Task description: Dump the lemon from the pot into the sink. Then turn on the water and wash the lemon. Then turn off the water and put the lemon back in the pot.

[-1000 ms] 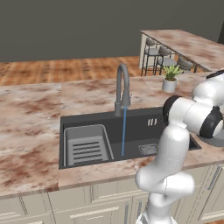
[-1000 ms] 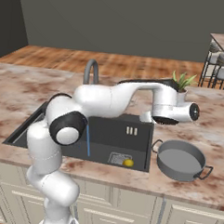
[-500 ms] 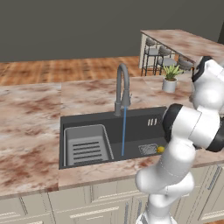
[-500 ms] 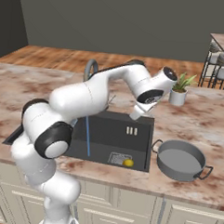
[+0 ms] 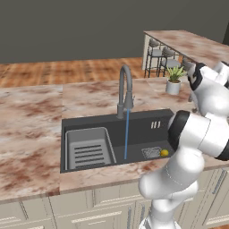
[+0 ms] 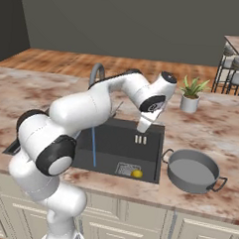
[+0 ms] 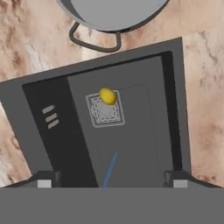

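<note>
Marble counter surrounds the sink, where water runs. The gripper, clenched a second ago, is now spread wide and empty, raised above the lemon on the drain grate, beside the pot.

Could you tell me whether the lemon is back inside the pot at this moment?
No, the lemon lies on the drain grate at the bottom of the sink, while the pot stands empty on the counter beside it.
</note>
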Controlling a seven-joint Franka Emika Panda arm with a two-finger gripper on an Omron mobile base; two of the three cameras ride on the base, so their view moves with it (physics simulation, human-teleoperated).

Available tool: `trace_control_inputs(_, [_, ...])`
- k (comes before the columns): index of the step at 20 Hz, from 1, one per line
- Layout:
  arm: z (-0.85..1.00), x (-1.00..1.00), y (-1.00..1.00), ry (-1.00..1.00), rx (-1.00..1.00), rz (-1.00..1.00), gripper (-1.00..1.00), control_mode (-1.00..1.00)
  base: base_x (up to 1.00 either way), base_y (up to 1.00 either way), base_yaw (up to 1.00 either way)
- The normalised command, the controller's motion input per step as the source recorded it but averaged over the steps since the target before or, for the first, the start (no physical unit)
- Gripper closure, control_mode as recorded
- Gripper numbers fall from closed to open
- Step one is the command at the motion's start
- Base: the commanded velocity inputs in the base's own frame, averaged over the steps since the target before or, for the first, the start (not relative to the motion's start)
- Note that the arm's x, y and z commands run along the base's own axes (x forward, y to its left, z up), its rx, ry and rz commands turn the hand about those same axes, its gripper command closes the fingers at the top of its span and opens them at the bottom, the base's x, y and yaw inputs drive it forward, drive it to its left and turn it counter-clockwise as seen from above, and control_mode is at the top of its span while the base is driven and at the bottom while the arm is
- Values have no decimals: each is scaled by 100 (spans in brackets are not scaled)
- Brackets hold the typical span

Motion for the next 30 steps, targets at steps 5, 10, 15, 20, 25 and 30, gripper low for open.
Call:
trace_control_inputs(5, [-28, 0, -22, -6, 0, 24, -100, -100, 0, 0, 0])
trace_control_inputs(10, [-4, 34, -2, 0, 2, 22, -100, -100, 0, 0, 0])
trace_control_inputs(15, [-15, 53, 0, 0, 2, 20, -100, -100, 0, 0, 0])
trace_control_inputs(20, [-19, 60, 5, 0, 0, 11, -100, -100, 0, 0, 0])
trace_control_inputs(25, [-20, 46, 1, 0, 1, 2, -100, -100, 0, 0, 0])
trace_control_inputs(30, [-25, 40, 5, 0, 0, 0, -100, -100, 0, 0, 0])
